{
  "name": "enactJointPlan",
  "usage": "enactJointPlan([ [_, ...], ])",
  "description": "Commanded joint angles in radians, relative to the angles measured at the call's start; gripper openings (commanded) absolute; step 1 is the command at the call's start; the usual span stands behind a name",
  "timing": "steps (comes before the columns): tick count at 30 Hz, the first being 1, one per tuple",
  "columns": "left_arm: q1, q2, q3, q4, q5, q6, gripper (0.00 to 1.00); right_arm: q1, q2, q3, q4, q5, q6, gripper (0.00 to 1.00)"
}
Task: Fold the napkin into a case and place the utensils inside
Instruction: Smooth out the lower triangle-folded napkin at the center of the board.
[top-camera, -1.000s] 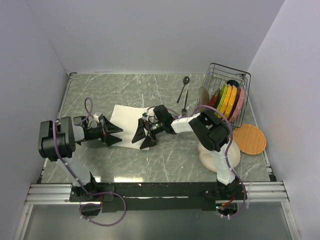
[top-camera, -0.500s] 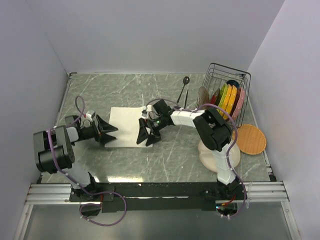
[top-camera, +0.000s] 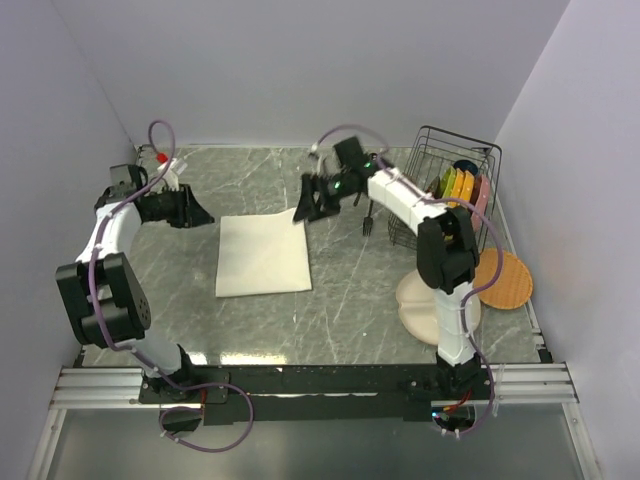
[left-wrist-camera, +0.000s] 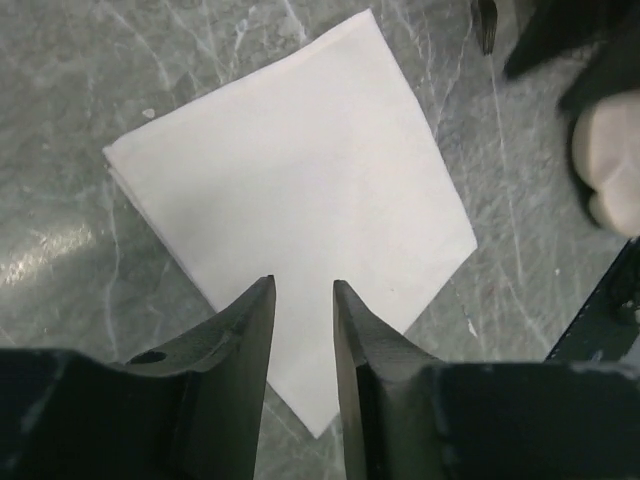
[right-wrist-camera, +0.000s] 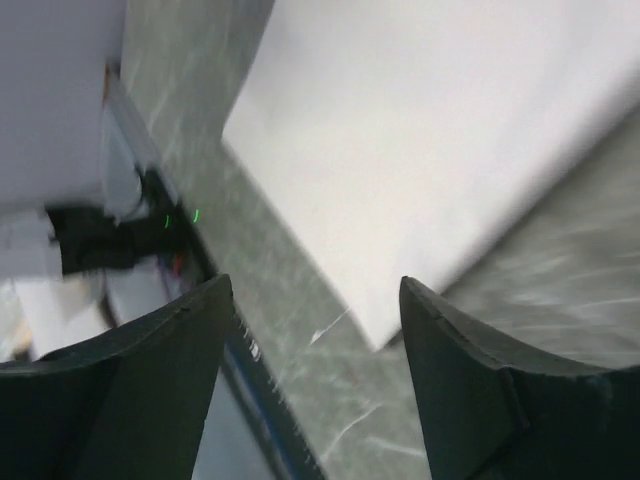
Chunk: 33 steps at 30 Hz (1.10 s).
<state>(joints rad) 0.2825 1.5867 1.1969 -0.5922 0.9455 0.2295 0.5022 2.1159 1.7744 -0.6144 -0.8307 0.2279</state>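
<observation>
Zero grip on anything: left gripper (left-wrist-camera: 302, 290) jaws a narrow slit apart and empty, right gripper (right-wrist-camera: 315, 285) spread wide and empty, each poised near one far corner of the napkin (top-camera: 263, 255), probably held clear to avoid disturbing it. Lies flat on the table (top-camera: 350, 300) as a broad layered rectangle, not yet the narrow case, so likely needs another fold before loading. Leaves the fork (top-camera: 368, 224) on the table right of the napkin, near the dish rack (top-camera: 455, 185) and within easy reach of the right gripper, handy for a later pick; spoon not visible, cannot place
</observation>
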Motion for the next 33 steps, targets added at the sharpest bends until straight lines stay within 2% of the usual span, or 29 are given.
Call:
enactJointPlan([
  [1,-0.097,0.032,0.056,-0.034,-0.059,0.163,0.33,-0.077,0.079,0.186,0.021,0.153,0.048,0.68],
  [3,-0.134,0.038,0.044,-0.024,-0.070,0.186,0.29,-0.093,0.133,0.265,0.033,0.153,0.062,0.61],
  [6,-0.207,0.077,0.041,-0.035,-0.119,0.229,0.29,-0.106,0.226,0.356,0.065,0.150,0.083,0.55],
  [8,-0.238,0.116,0.043,-0.026,-0.100,0.223,0.29,-0.106,0.274,0.394,0.096,0.113,0.099,0.51],
  [12,-0.267,0.186,0.046,0.037,-0.077,0.130,0.28,-0.090,0.271,0.324,0.212,0.006,0.168,0.42],
  [17,-0.266,0.291,0.084,0.055,-0.042,0.027,0.28,-0.041,0.207,0.153,0.415,-0.103,0.309,0.42],
  [26,-0.246,0.352,0.084,0.089,-0.017,-0.105,0.27,0.010,0.329,0.195,0.599,-0.087,0.531,0.43],
  [33,-0.195,0.447,0.102,0.068,-0.042,-0.142,0.23,-0.013,0.441,0.168,0.611,-0.059,0.539,0.42],
])
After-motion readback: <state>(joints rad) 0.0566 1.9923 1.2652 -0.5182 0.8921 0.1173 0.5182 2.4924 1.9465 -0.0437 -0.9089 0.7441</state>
